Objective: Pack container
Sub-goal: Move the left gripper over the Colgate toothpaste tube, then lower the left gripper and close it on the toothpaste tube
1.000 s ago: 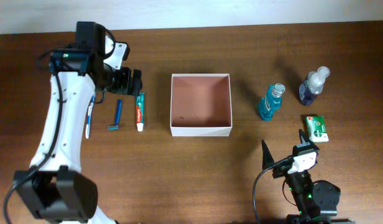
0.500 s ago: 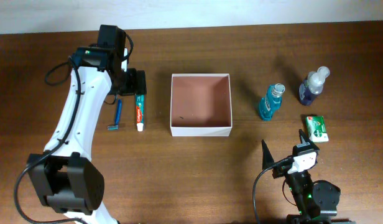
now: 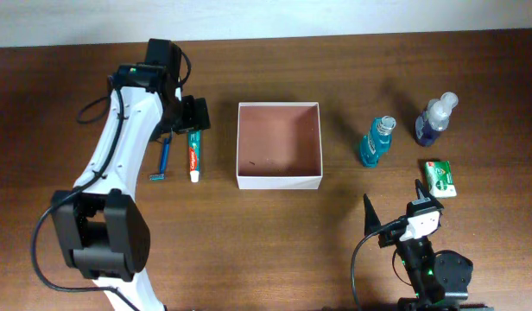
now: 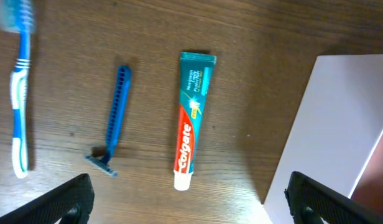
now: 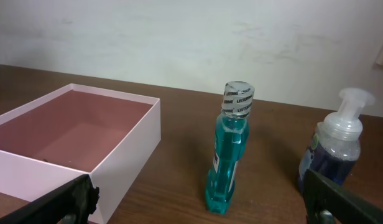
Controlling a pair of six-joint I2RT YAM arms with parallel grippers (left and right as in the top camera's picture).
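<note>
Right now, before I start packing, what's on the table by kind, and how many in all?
Container: 1
Bottles: 2, the mouthwash and the pump bottle
Toothpaste tube: 1
Razor: 1
Toothbrush: 1
Green packet: 1
Total: 7

One container [image 3: 279, 181], one toothpaste tube [image 4: 189, 121], one blue razor [image 4: 115, 118], one toothbrush [image 4: 18, 106], one teal mouthwash bottle [image 3: 376, 142], one dark-blue pump bottle [image 3: 432, 121] and one small green packet [image 3: 440, 177] are counted.
</note>
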